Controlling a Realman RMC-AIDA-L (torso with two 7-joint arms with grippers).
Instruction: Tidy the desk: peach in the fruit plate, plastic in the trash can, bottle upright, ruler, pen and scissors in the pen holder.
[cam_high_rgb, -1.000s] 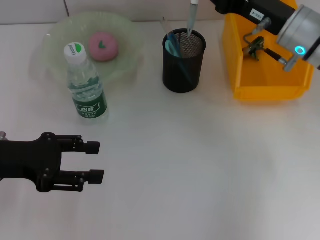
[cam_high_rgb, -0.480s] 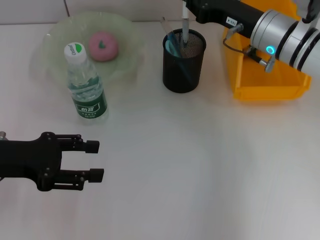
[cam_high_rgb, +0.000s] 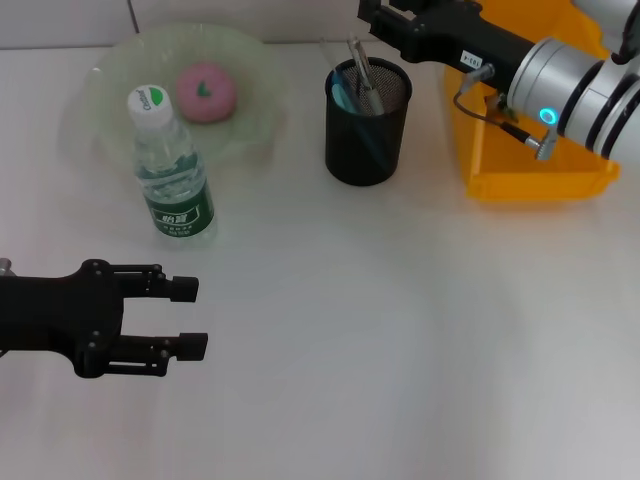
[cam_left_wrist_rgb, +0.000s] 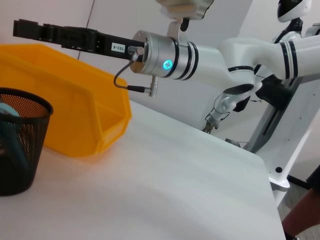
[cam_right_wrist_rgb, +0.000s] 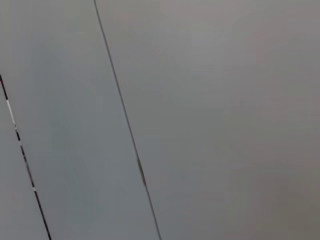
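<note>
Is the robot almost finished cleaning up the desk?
Nearly, it seems. The peach lies in the fruit plate, the bottle stands upright, and the pen leans inside the pen holder with something blue. The right gripper hovers just above the holder; the left gripper waits open over bare table. No plastic lies on the desk. Whether the ruler and scissors are in the holder cannot be told.

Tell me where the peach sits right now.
In the head view the peach lies in the green fruit plate, far left, just behind the upright bottle.
</note>
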